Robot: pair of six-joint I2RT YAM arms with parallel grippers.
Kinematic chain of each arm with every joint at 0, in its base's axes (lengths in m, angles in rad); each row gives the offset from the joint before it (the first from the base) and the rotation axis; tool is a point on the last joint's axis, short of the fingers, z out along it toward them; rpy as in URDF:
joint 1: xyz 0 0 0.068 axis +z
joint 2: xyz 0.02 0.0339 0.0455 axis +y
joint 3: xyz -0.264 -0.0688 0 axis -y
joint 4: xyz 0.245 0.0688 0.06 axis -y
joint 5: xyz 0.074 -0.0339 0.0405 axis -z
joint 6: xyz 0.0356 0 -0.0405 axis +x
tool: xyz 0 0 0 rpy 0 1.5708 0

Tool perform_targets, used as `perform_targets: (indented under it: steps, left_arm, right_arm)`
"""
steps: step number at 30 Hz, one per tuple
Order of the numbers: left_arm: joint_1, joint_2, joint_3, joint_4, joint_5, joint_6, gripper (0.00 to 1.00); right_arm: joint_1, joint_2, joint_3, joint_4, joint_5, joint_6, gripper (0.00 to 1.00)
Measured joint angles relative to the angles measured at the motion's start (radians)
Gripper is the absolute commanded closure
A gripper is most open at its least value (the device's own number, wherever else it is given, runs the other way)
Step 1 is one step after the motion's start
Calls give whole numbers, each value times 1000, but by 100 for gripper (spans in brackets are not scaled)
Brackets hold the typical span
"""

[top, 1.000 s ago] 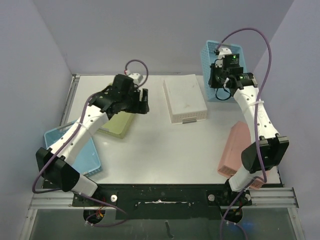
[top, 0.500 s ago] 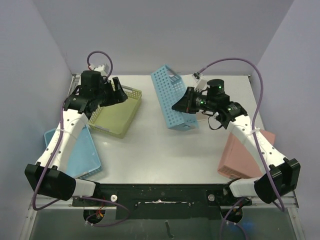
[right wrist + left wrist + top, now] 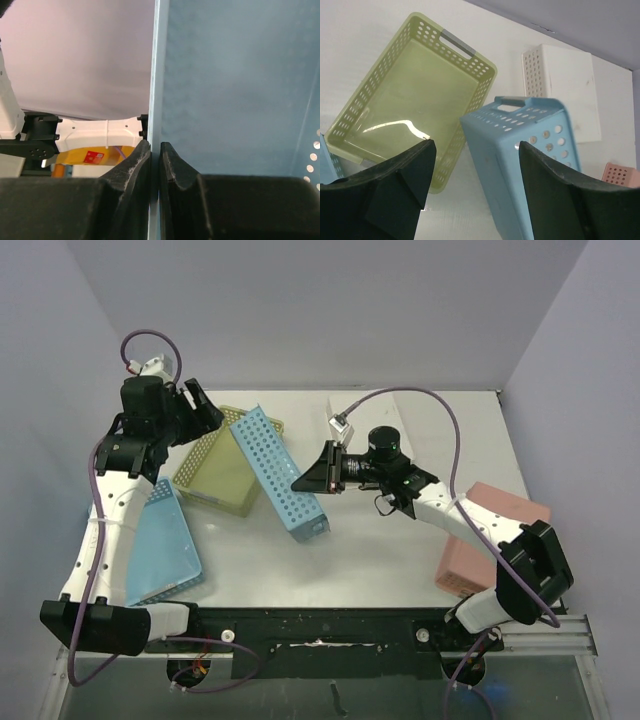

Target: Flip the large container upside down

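Right gripper [image 3: 155, 150] has swung leftward, jaws pinched tight on a wall of the blue large container [image 3: 280, 475]. Container tilted mid-flip, just beside green basket [image 3: 215, 475]. Left gripper [image 3: 205, 410] gapes wide, holding nothing. Next: finish rotation, set rim-down on tabletop [image 3: 380, 550], release.

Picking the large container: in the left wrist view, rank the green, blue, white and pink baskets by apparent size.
1. green basket
2. blue basket, held up nearer the camera, so unsure against green
3. white basket
4. pink basket, only a corner in view
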Motion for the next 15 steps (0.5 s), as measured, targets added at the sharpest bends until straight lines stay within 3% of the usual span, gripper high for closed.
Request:
perform_targets:
  steps: [4,10,15]
  left_arm:
    - [0,-11,0,0,-5,-2,34]
    - [0,-10,0,0,5,-11,34]
    - [0,-10,0,0,5,-10,34]
  right_arm:
    - [0,3,-140,164,-33,130,100]
    - [-10,4,-214,305,-65,232,100]
    - [-45,0,-373,554,-106,377,100]
